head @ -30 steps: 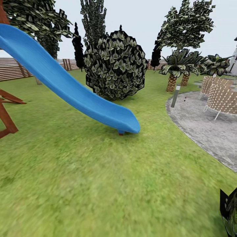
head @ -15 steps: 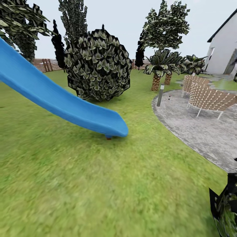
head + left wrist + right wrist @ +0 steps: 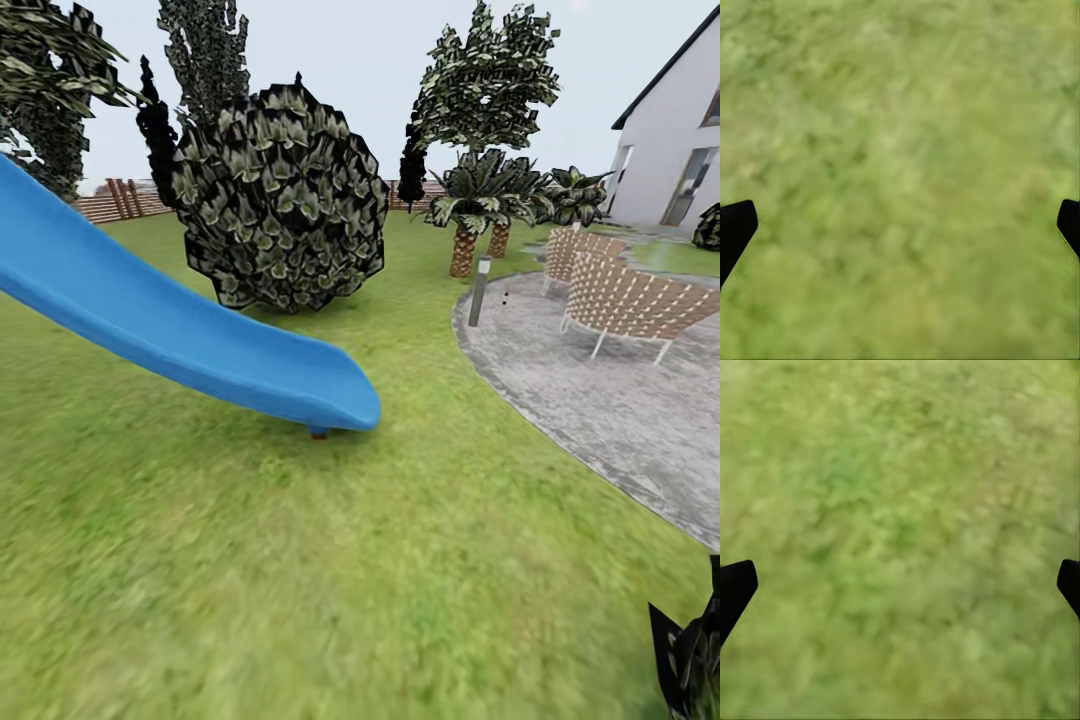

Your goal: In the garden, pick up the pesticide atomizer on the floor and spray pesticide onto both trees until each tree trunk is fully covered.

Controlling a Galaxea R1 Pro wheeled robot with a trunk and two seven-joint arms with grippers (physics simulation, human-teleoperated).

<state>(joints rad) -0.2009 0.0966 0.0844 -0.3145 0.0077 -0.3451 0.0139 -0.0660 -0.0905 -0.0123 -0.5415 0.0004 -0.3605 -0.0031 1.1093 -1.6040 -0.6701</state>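
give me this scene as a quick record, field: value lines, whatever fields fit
setting: green grass lawn with brown slatted fence behind
play gear: blue plastic slide, its end near the grass
planting: round dark bush; short palms
paving: grey stone patio with woven chairs
building: white house
left gripper: open, over grass
right gripper: open, over grass

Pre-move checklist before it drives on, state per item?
1. Left pincer empty: ok, fingers wide apart over bare grass.
2. Right pincer empty: ok, fingers wide apart over grass.
3. Atomizer located: not ok, nothing like it on the lawn ahead.
4. Target trunks identified: cannot tell; a tall tree stands behind the palms, its trunk hidden.
5. Path ahead: not ok straight on; blue slide and round bush block the left, lamp post and wicker chairs stand on the paved patch to the right.
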